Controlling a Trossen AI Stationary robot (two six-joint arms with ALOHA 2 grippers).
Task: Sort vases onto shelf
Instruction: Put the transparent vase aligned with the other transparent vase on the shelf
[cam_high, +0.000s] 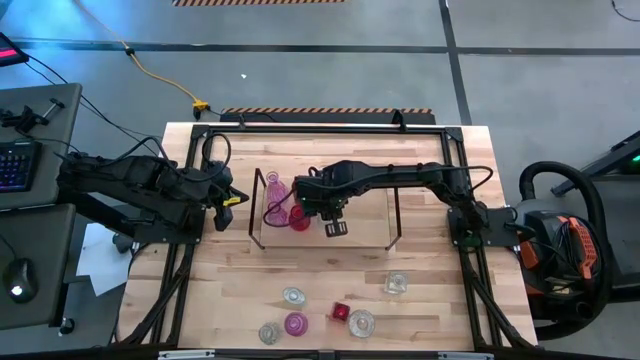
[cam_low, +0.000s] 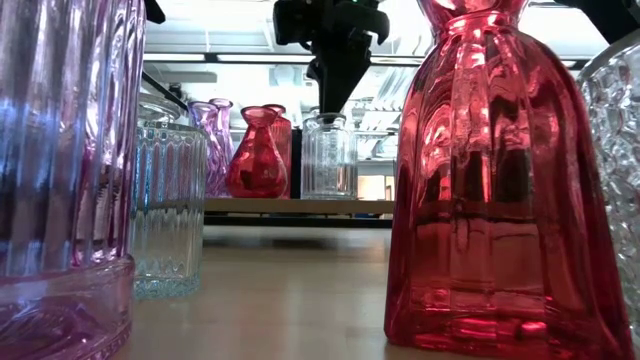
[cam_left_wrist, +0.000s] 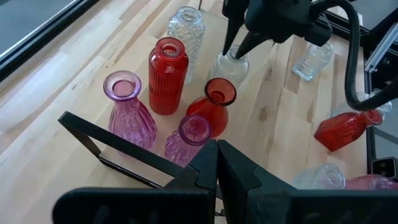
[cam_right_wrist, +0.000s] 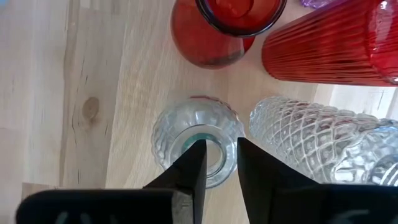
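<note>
**Right gripper straight above a clear vase on the shelf**

High view: loose vases (cam_high: 296, 323) sit near the table's front edge; the right gripper (cam_high: 331, 212) hangs over the shelf (cam_high: 355, 235).

Low view: red vase (cam_low: 500, 190) looms closest.

Left wrist view: left gripper (cam_left_wrist: 216, 163) clenched, empty, beside the shelf's end frame.

Right wrist view: slightly parted fingers (cam_right_wrist: 186, 171) straddle an upright clear vase (cam_right_wrist: 198, 146), diamond-cut vase (cam_right_wrist: 323, 143) just beside; whether they grip, I cannot tell.
</note>
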